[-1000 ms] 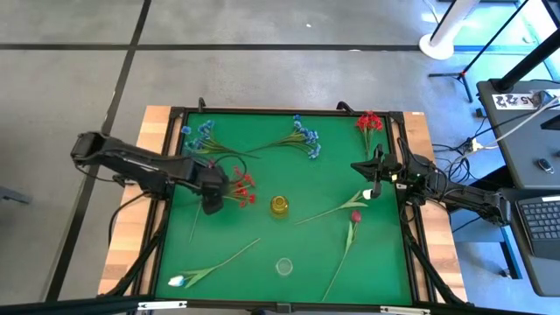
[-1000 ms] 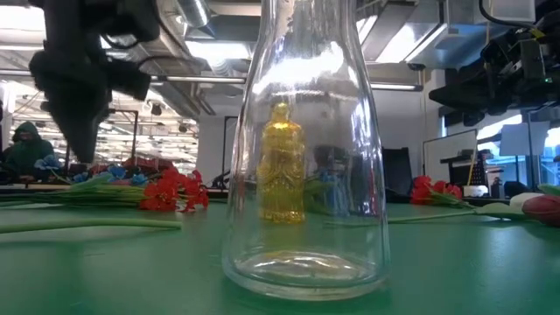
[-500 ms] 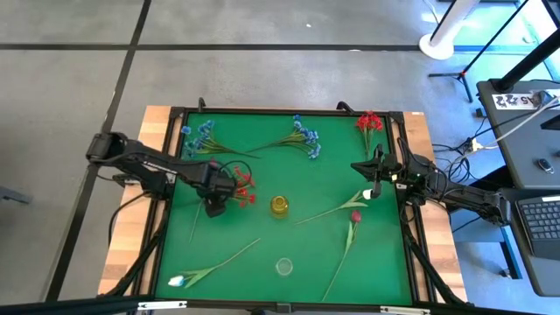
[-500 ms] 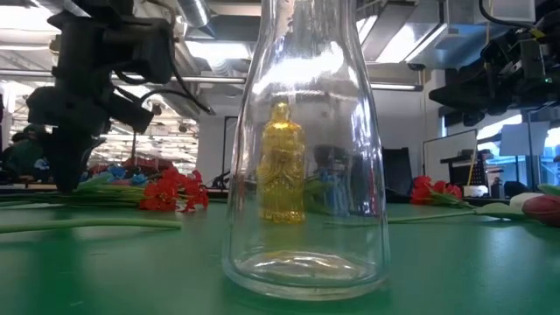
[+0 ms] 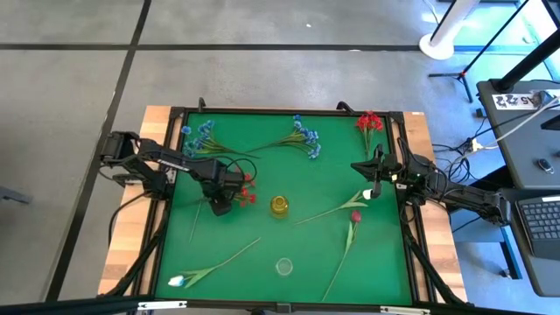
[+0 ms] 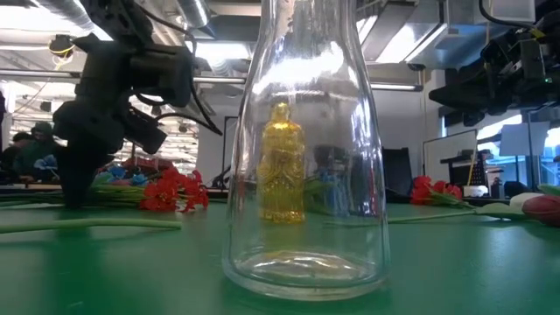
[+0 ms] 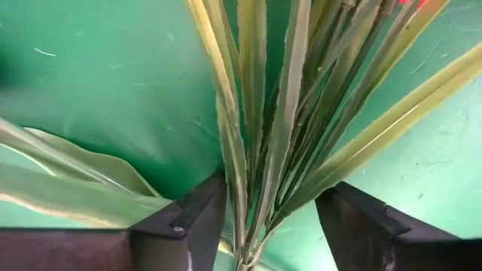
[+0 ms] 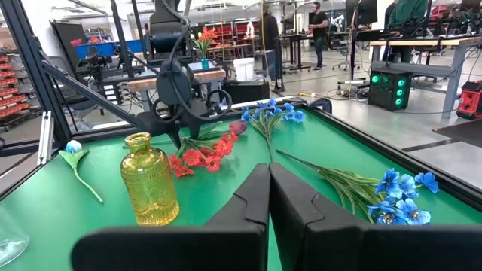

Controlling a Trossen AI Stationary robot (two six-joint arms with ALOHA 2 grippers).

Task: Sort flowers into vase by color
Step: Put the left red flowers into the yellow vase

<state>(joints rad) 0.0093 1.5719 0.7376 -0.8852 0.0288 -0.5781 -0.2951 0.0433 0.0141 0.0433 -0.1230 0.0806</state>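
The red flower spray (image 5: 244, 187) lies flat on the green table (image 5: 262, 219), left of the middle. It has several small red blossoms on thin green stems with long narrow leaves. Its long axis goes slantwise: the blossoms point to the right and a little far, toward the yellow bottle (image 5: 279, 206), and the stem end (image 5: 194, 229) points to the near left. The yellow bottle stands upright just to the right of the blossoms, not touching them.

The left pincer (image 5: 220, 206) is down on the table over the stems, just behind the blossoms. In the left wrist view its two dark fingers (image 7: 197, 218) stand wide, one on each side of the bundle of stems and leaves (image 7: 260, 143), not closed on it.

Two blue sprays (image 5: 198, 136) (image 5: 306, 138) lie at the far edge, and another red spray (image 5: 368, 122) lies at the far right corner. A clear glass vase (image 5: 283, 266) stands near the front middle.

The right pincer (image 5: 375, 179) waits at the right side of the table, its fingers pressed together and holding nothing.
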